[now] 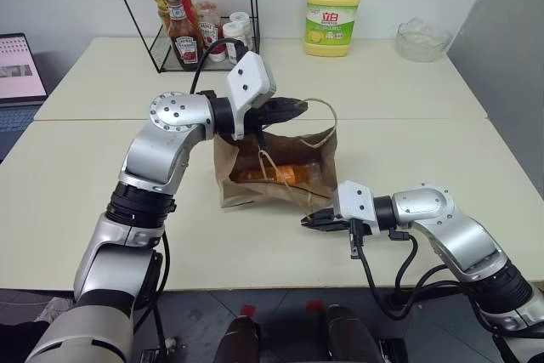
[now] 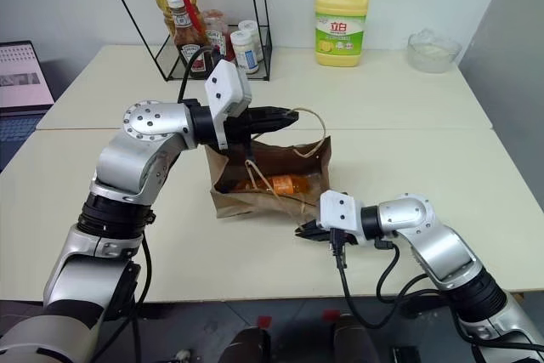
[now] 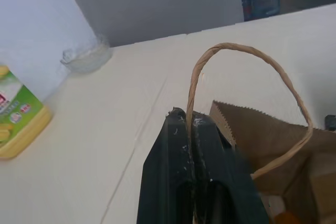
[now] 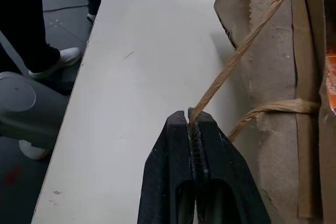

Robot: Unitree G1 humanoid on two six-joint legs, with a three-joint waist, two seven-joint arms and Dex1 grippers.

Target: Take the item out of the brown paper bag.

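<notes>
The brown paper bag (image 1: pixel 246 191) lies on the table with its mouth held apart. Inside it shows the item (image 1: pixel 287 175), an orange bottle lying on its side. My left gripper (image 1: pixel 302 108) hovers above the bag's back edge, shut on the upper cord handle (image 3: pixel 247 52), which loops past its tips. My right gripper (image 1: pixel 308 221) sits low by the bag's front right corner, shut on the lower cord handle (image 4: pixel 242 50), drawn taut toward the table's near edge.
A yellow detergent jug (image 1: pixel 333 13) and a glass bowl (image 1: pixel 422 38) stand at the back. A black wire rack (image 1: pixel 161 44) at the back left holds a ketchup bottle (image 1: pixel 182 33) and jars. A laptop (image 1: pixel 19 70) sits far left. A person's legs (image 4: pixel 31 24) stand beside the table.
</notes>
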